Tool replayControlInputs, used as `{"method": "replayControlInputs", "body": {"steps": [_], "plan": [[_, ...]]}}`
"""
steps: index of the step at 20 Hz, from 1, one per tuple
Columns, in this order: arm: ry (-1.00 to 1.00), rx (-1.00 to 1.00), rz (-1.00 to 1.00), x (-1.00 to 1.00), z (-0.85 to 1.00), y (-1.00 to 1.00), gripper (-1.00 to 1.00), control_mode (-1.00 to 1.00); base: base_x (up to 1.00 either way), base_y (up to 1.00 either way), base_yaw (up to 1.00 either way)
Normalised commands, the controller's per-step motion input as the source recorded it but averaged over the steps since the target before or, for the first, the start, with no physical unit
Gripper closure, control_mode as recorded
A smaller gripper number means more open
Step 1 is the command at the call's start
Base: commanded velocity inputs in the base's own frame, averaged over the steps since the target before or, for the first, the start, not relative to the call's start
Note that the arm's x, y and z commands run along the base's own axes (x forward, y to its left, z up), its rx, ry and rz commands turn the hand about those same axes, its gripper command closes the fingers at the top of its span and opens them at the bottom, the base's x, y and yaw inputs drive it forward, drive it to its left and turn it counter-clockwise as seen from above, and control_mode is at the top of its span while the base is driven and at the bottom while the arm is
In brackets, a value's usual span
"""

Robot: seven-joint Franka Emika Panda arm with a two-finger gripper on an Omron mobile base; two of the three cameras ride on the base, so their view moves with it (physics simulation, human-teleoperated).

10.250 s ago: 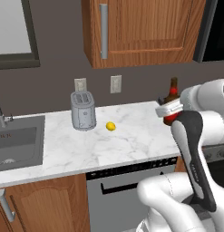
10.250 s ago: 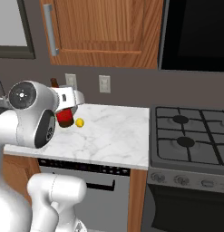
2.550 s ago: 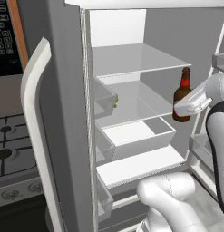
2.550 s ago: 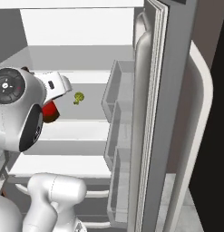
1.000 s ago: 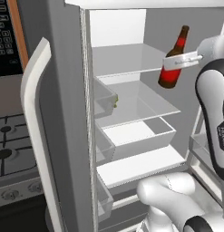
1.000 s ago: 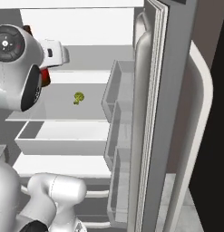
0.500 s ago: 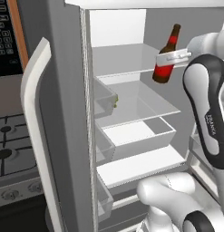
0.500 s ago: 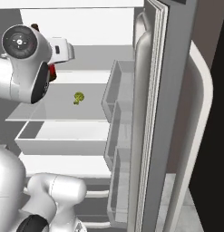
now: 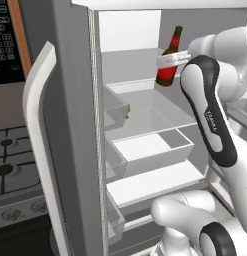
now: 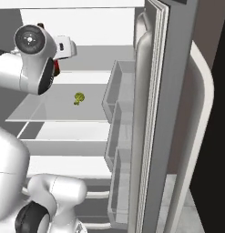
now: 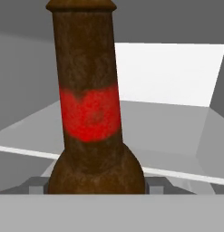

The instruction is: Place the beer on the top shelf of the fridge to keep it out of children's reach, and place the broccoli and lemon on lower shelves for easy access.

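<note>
The fridge (image 9: 70, 125) stood open, the broccoli (image 10: 79, 98) lying on a lower shelf (image 10: 50, 109). Further right, the gripper (image 9: 171, 60) was clamped on the beer (image 9: 169, 59), which hung tilted in the air in front of the top shelf (image 9: 130, 82)

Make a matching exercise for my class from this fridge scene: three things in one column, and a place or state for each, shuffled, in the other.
Things:
1. beer
2. broccoli
3. fridge

Places or states:
A. door swung open
B. lying on a translucent shelf
C. clamped in the gripper, tilted, at top-shelf height

Pairs: 1-C, 2-B, 3-A
</note>
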Motion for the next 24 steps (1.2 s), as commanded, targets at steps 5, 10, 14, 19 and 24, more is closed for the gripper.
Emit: {"method": "replayControlInputs", "body": {"steps": [5, 10, 14, 19, 24], "plan": [[0.0, 0.0, 0.0, 0.5, -0.02, 0.11, 1.0, -1.0, 0.0, 0.0, 0.0], [0.0, 0.0, 0.0, 0.5, -0.08, 0.06, 1.0, -1.0, 0.0, 0.0, 0.0], [0.0, 0.0, 0.0, 0.49, -0.15, 0.02, 1.0, -1.0, 0.0, 0.0, 0.0], [0.0, 0.0, 0.0, 0.44, -0.21, 0.0, 1.0, -1.0, 0.0, 0.0, 0.0], [0.0, 0.0, 0.0, 0.42, -0.15, 0.0, 1.0, -1.0, 0.0, 0.0, 0.0]]}}
